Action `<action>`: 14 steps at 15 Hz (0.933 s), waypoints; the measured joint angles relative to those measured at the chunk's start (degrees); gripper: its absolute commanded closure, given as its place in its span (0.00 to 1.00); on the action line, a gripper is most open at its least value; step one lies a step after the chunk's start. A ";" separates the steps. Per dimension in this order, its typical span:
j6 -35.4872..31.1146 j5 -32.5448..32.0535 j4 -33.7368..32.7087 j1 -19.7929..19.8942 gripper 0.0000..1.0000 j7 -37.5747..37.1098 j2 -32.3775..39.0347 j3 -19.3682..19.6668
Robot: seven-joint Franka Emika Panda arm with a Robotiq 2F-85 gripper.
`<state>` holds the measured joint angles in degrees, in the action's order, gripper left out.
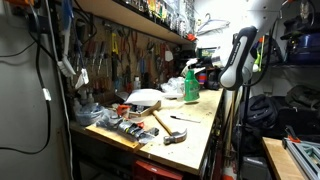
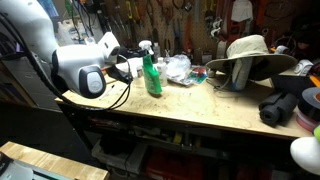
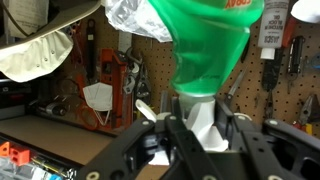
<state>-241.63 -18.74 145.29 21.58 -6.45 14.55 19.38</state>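
Gripper [image 3: 205,128] clenched on white spray head of green spray bottle [image 3: 210,50], bottom centre of wrist view. Bottle [image 2: 152,75] upright left of centre in an exterior view, base at counter [image 2: 200,108] (lifted or resting: cannot tell). Grasp done; no lift evident. Sun hat [image 2: 250,55] toward right of frame, well apart.

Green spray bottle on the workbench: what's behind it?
Behind the green spray bottle, slightly to one side, lies a crumpled clear plastic bag, then the pegboard wall hung with tools. The bottle covers the strip of bench directly behind it, so anything there cannot be seen.
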 measured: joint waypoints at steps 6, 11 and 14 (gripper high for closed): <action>0.23 -0.14 -5.20 0.31 0.88 0.04 2.18 -1.19; 0.23 -0.17 -8.48 0.42 0.88 0.04 5.40 -2.43; 0.23 -0.17 -9.53 0.67 0.88 0.03 7.25 -3.12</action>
<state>-241.40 -18.91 135.76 22.25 -6.43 21.80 16.26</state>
